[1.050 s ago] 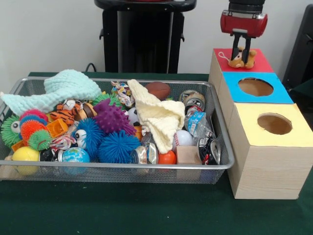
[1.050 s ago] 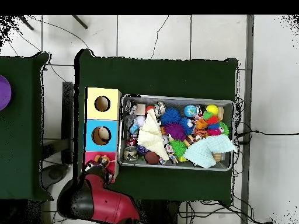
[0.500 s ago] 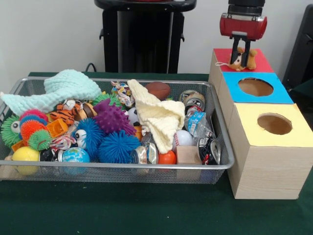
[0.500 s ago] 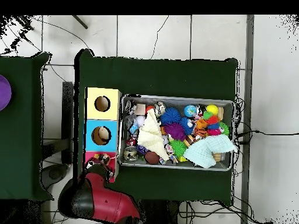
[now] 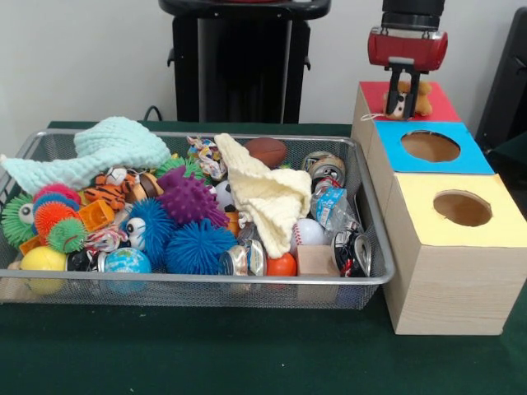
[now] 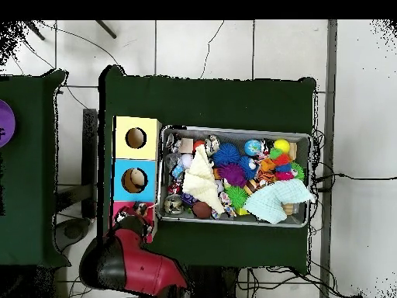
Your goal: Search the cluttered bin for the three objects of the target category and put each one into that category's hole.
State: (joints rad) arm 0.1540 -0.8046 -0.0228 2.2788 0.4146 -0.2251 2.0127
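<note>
My gripper (image 5: 403, 107) hangs over the red-topped box (image 5: 440, 107) at the back right, shut on a small brown plush toy (image 5: 421, 97) whose white string trails left. The toy sits low on the red top and hides the hole there. In the overhead view the gripper (image 6: 138, 219) and the toy (image 6: 141, 208) lie over the red box (image 6: 120, 211). A striped tiger plush (image 5: 111, 192) lies in the wire bin (image 5: 206, 280) among spiky balls, cans and cloths.
A blue-topped box (image 5: 473, 156) and a yellow-topped box (image 5: 502, 222), each with a round hole, stand in a row in front of the red one. The bin also holds a teal cloth (image 5: 107, 148), a cream cloth (image 5: 268, 193) and a football (image 5: 266, 151).
In the front view the gripper has sunk a little and drifted slightly towards the camera over the red box, keeping hold of the plush toy, which has turned between the fingers. The bin's contents are unchanged.
</note>
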